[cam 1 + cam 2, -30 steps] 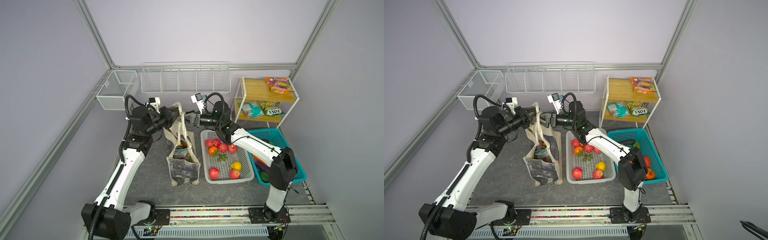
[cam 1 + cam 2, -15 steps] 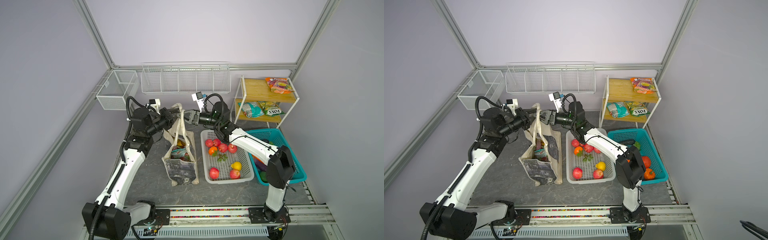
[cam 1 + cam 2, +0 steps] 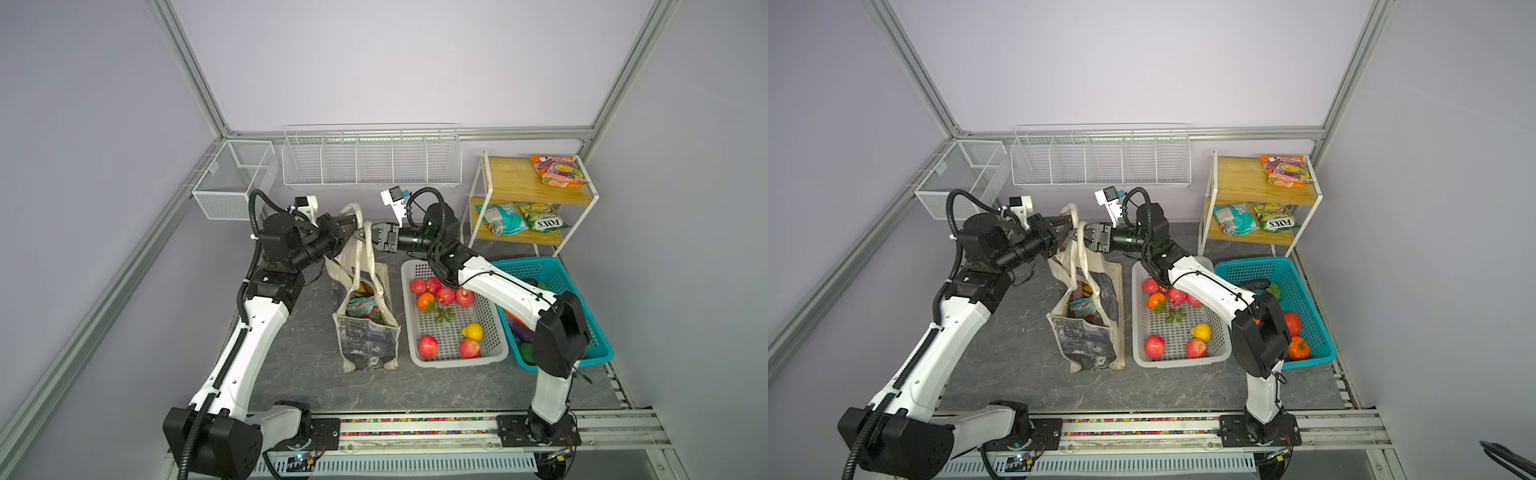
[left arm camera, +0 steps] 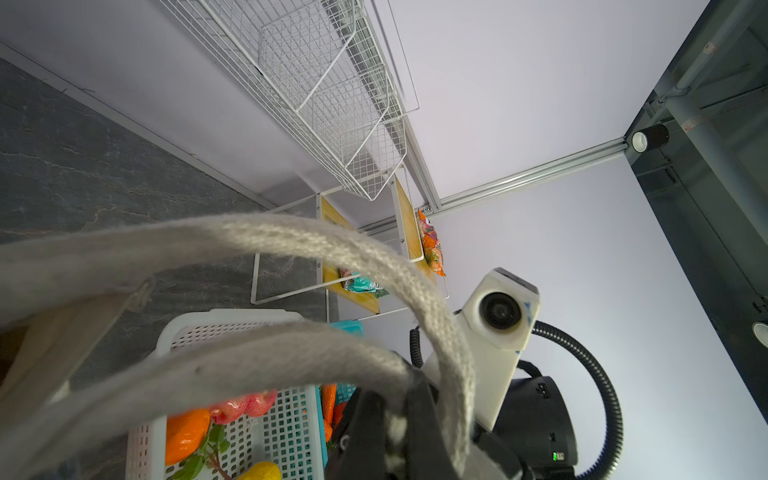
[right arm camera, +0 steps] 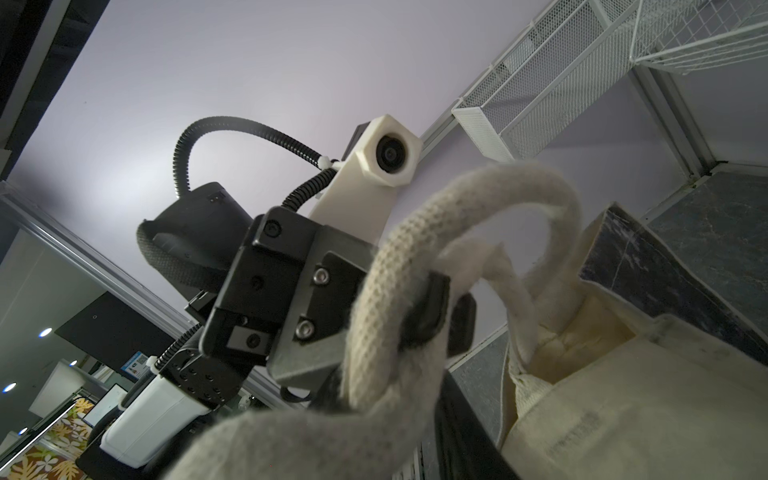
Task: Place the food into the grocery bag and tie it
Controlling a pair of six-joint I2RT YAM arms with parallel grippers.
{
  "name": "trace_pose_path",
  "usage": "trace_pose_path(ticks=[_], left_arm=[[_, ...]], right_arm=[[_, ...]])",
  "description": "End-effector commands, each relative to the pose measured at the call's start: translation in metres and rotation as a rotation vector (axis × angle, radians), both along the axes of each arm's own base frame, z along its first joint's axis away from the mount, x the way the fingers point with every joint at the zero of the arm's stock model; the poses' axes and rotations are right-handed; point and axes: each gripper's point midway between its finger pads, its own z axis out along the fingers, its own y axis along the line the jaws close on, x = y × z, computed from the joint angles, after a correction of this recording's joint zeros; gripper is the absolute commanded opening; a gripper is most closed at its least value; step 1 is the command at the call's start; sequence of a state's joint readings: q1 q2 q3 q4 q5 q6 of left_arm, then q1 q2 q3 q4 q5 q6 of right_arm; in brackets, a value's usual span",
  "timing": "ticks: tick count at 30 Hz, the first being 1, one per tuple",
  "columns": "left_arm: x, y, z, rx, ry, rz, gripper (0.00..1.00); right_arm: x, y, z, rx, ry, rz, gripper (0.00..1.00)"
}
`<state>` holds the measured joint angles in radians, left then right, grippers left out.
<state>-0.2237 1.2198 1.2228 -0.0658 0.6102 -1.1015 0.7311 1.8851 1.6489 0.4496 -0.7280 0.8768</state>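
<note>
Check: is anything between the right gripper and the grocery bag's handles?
Nothing visible. The right gripper sits at the handles of the grocery bag, with one strap between its fingers. The left gripper clamps the handles opposite it.

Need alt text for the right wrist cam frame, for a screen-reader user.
Close-up of the left gripper, shut on a loop of the grocery bag's cream handle, with its white wrist camera facing the lens. The grocery bag hangs open beside it, and a white mesh basket is on the lilac wall behind.
</note>
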Motion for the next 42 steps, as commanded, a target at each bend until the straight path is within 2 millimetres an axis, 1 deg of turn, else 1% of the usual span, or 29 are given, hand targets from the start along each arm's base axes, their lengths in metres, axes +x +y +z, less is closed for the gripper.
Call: trace_pose_path(ticks=[1,3,6,11,16,22,24,27,32,36,42], left_arm=[[-0.006,-0.006,0.023,-0.011,-0.057,-0.044,0.0],[-0.005,-0.006,0.026,-0.012,-0.065,-0.044,0.0],[-0.004,-0.007,0.028,-0.013,-0.067,-0.048,0.0],[-0.006,-0.007,0.021,-0.011,-0.054,-0.048,0.0],[-0.007,-0.007,0.018,-0.009,-0.05,-0.05,0.0],[-0.008,-0.006,0.013,-0.004,-0.04,-0.052,0.0],[-0.009,-0.002,0.011,-0.002,-0.035,-0.041,0.0],[-0.01,0.005,0.01,-0.001,-0.03,-0.022,0.0],[-0.012,0.014,0.011,0.026,-0.05,-0.01,0.0],[-0.014,0.016,0.008,0.033,-0.045,-0.01,0.0],[-0.021,0.024,0.004,0.045,-0.038,-0.006,0.0]], right_arm=[[-0.007,0.001,0.0,-0.016,-0.01,0.016,0.39],[-0.008,0.002,-0.003,-0.027,-0.007,0.022,0.41],[-0.008,0.001,-0.005,-0.034,-0.013,0.018,0.36],[-0.006,-0.001,0.01,-0.006,-0.04,-0.002,0.35],[-0.003,0.0,0.019,0.011,-0.05,-0.01,0.27],[-0.001,-0.003,0.021,0.015,-0.044,-0.02,0.15],[-0.001,-0.004,0.018,0.005,-0.04,-0.023,0.1],[-0.002,-0.006,0.007,-0.024,-0.024,-0.024,0.07],[-0.003,-0.012,-0.016,-0.057,0.01,-0.032,0.07],[-0.002,-0.018,-0.023,-0.073,0.016,-0.048,0.07],[0.004,-0.029,-0.035,-0.134,0.011,-0.1,0.07]])
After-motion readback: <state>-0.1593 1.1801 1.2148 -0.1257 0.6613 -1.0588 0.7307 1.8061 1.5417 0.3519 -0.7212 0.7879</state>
